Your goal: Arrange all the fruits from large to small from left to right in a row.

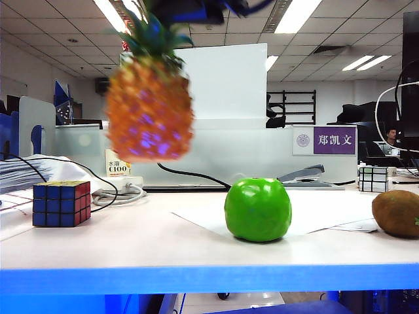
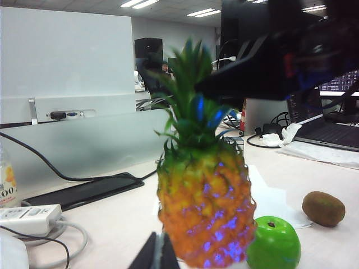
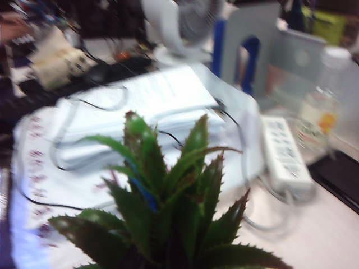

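Note:
The orange-yellow pineapple point(image 1: 149, 111) hangs in the air above the left half of the table, blurred. My right gripper point(image 1: 171, 16) is shut on its spiky green crown point(image 3: 168, 213) at the top of the exterior view. In the right wrist view the leaves hide its jaws. The left wrist view shows the pineapple point(image 2: 205, 213) just beyond my left gripper point(image 2: 159, 255), whose fingers stand together with nothing between them. The green apple point(image 1: 258, 209) rests at the table's middle. The brown kiwi point(image 1: 397, 213) lies at the right edge. Both also show in the left wrist view, apple point(image 2: 273, 245) and kiwi point(image 2: 323, 208).
A Rubik's cube point(image 1: 61, 203) sits at the left of the table. Behind it lie a white power strip point(image 1: 121, 190) and cables. A clear bottle point(image 3: 320, 112) stands by the partition. A stapler point(image 1: 301, 175) and a small cube point(image 1: 374, 178) are at the back right.

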Robot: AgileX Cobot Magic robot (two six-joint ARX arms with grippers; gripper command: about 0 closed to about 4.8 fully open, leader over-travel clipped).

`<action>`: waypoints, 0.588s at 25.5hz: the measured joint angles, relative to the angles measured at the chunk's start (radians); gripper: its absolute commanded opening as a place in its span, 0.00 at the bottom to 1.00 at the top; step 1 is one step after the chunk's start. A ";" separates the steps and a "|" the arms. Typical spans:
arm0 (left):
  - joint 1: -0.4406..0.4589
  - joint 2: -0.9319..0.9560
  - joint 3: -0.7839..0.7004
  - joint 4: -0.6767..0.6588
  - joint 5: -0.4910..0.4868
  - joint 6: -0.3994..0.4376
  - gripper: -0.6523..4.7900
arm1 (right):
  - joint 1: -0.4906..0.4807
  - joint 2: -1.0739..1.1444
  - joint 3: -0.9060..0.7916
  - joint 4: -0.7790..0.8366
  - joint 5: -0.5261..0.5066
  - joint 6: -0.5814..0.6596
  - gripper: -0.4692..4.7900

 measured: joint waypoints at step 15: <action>0.000 0.000 0.000 0.025 0.037 -0.034 0.11 | 0.101 0.030 -0.145 0.065 0.113 -0.041 0.08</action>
